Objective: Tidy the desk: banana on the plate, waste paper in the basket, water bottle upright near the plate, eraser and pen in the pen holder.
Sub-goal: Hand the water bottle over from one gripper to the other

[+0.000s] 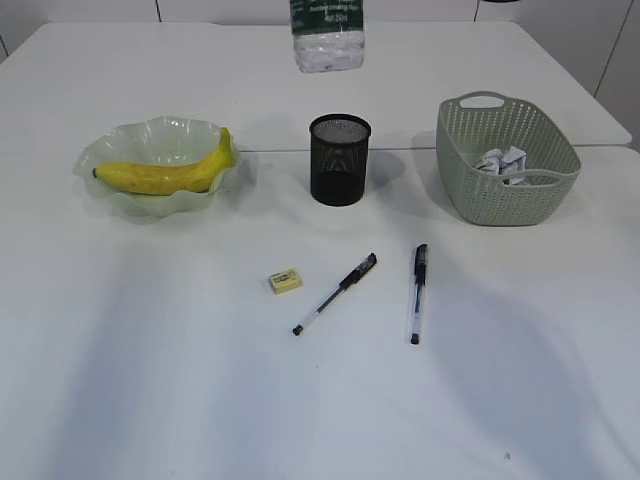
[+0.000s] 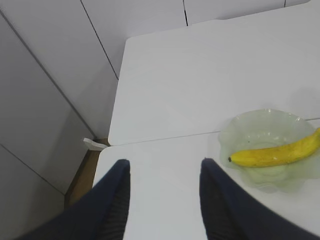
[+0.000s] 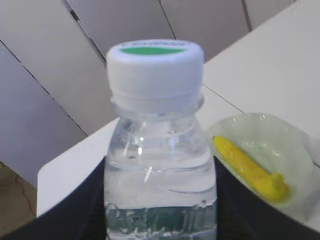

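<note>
The water bottle label and eraser print are too blurred to read.

The left gripper has two broad, dark navy fingers with rounded tips and fine ribbing on their inner faces. The right gripper shows only as dark, near-black finger edges, details too blurred to tell.

- The left gripper is seen at the bottom of the left wrist view; its dark fingers are spread, nothing between them
- The right gripper is closed on the water bottle, low in its frame
</note>
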Robot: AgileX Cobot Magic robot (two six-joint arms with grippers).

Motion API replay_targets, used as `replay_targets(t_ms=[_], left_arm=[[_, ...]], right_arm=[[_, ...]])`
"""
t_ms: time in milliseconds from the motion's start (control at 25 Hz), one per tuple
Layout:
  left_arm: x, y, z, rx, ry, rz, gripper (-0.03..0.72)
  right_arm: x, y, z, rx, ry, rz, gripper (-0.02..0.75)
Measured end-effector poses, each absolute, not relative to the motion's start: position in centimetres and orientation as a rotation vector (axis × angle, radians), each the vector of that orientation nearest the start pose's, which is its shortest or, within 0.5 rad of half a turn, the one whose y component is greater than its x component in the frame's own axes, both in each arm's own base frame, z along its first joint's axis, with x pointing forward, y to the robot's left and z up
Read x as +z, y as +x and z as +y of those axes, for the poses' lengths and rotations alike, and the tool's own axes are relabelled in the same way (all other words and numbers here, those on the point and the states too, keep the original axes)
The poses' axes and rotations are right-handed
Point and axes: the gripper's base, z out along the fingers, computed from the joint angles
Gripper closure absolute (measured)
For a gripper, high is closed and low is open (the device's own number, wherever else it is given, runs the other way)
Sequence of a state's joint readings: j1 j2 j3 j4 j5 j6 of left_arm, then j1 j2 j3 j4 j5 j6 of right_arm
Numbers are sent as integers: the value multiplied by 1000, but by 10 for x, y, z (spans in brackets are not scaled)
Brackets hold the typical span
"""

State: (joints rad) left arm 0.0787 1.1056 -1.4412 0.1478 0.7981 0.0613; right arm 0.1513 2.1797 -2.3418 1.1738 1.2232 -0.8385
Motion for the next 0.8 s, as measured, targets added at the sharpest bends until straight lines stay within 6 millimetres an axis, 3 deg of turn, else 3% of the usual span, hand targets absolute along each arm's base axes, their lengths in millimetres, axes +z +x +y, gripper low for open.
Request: replay_targets(t_ms=[160, 360, 560, 800], left_arm=[[483, 211, 25, 261, 28, 1941, 372], [481, 214, 22, 251, 91, 1916, 381], [458, 222, 18, 210, 148, 1917, 389], [434, 217, 8, 117, 200, 1862, 450]], right_arm=[[388, 457, 154, 1201, -894, 1656, 382], [390, 457, 155, 1175, -958, 1528, 382], [391, 457, 155, 1096, -1032, 1440, 382], [391, 456, 157, 1029, -1093, 1374, 383]])
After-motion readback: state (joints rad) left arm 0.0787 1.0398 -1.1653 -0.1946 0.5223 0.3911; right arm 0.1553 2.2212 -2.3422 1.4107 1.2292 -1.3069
